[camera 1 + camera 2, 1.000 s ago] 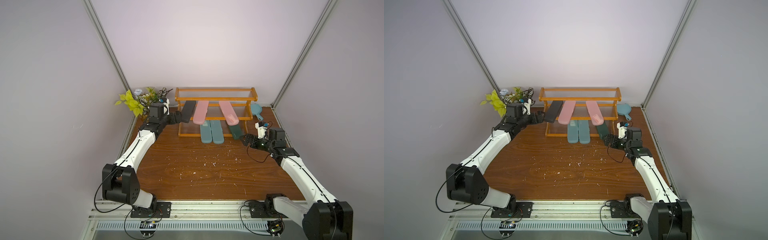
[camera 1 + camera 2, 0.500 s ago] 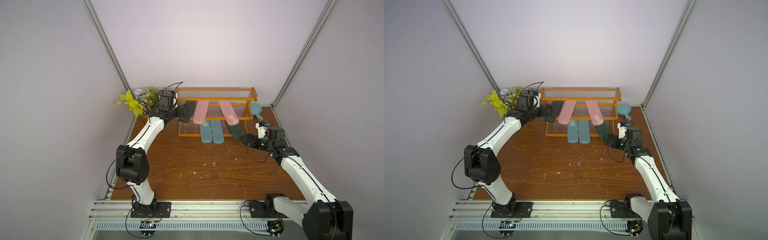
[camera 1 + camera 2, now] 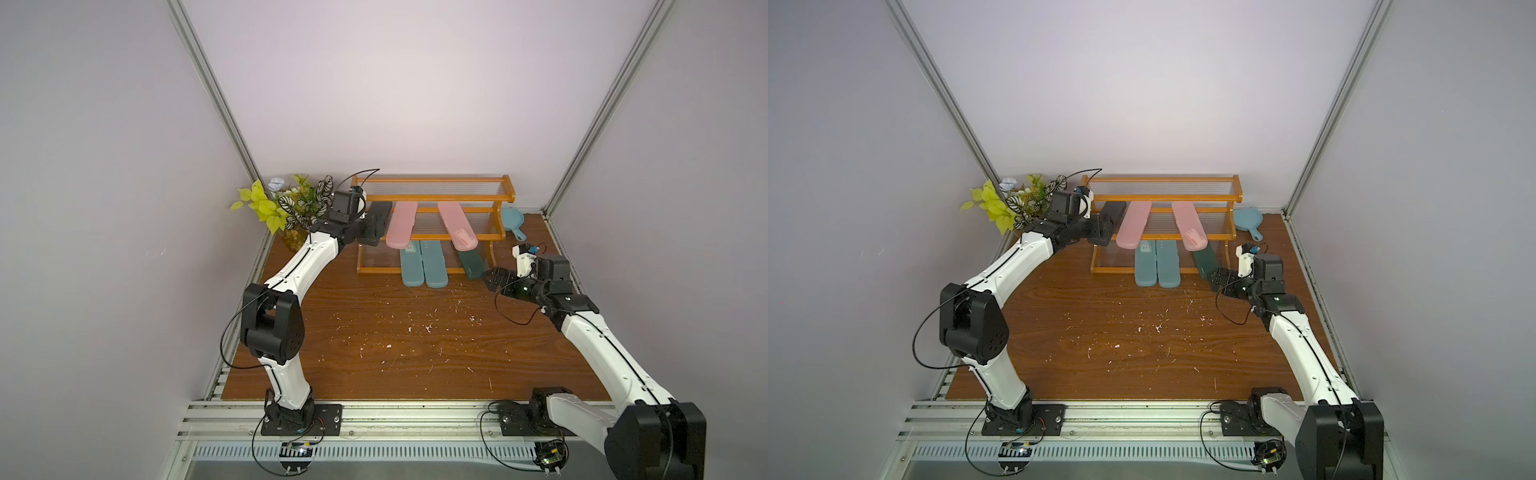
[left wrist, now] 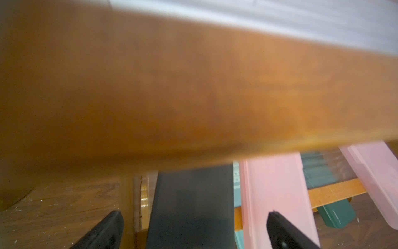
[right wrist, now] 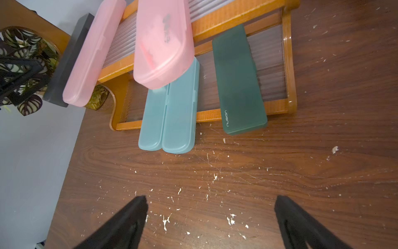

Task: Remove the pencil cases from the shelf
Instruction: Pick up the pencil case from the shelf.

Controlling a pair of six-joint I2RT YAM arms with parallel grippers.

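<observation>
Left wrist view puts us close against the shelf (image 4: 193,86), its blurred orange-brown wood filling most of the picture. Below it our left claw (image 4: 193,232) stands wide apart with the near end of the black pencil case (image 4: 191,200) between its fingers, clamped on nothing. In both top views that case lies slanted at the left end of the middle tier, the left pink pencil case (image 3: 401,224) just beside it and the right pink pencil case (image 3: 456,226) further along, all three overhanging the tier's front rail. On the bottom tier the teal pencil cases (image 5: 181,103) lie side by side, touching, their near ends past the front rail over the tabletop (image 3: 395,332). The dark green pencil case (image 5: 239,86) sits to their right, apart from them, also poking over the rail. Our right claw (image 5: 211,200) hangs spread wide above the tabletop, near the green case's end, holding nothing.
</observation>
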